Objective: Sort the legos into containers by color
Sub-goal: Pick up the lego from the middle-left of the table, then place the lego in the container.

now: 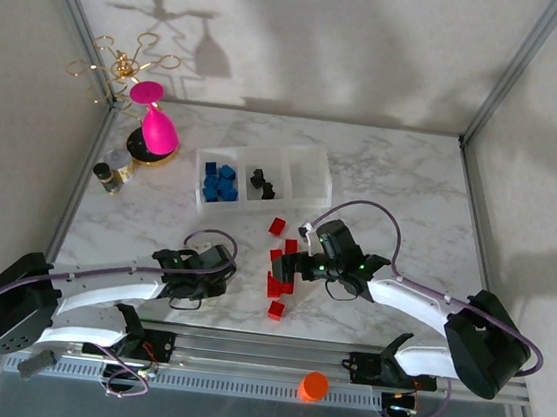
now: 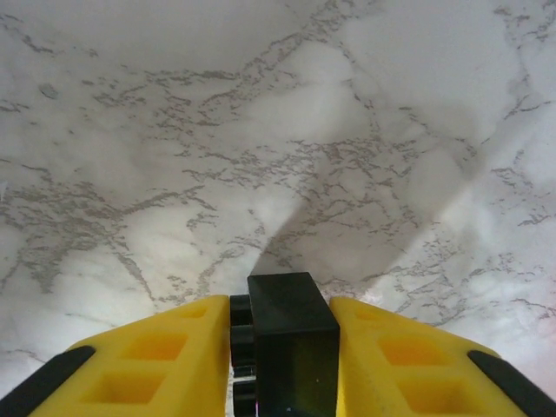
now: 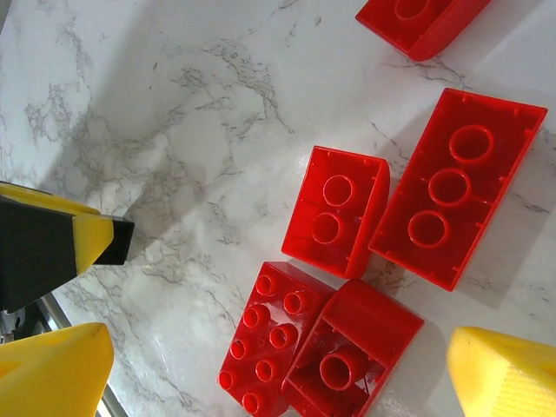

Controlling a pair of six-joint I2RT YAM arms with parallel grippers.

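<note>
Left wrist view: left gripper point(image 2: 282, 300) clamps black lego point(image 2: 291, 347), studs sideways against one finger, over marble table point(image 2: 261, 130). Right wrist view adds detail vs. top: red legos point(image 3: 334, 213) lie between fingers of wide-open right gripper point(image 3: 278, 347); longest red brick point(image 3: 452, 187) underside up, long axis diagonal, upper right to lower left. Top view: containers point(image 1: 307, 177) sit farther back, w/ blue legos point(image 1: 219, 182) in left bin.

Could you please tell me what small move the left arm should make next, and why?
Probably lift the left gripper straight up a little. Its fingers press both sides of a black lego close to the table, so the grasp looks made. The middle bin already holds black legos, so that is likely where it goes.
</note>
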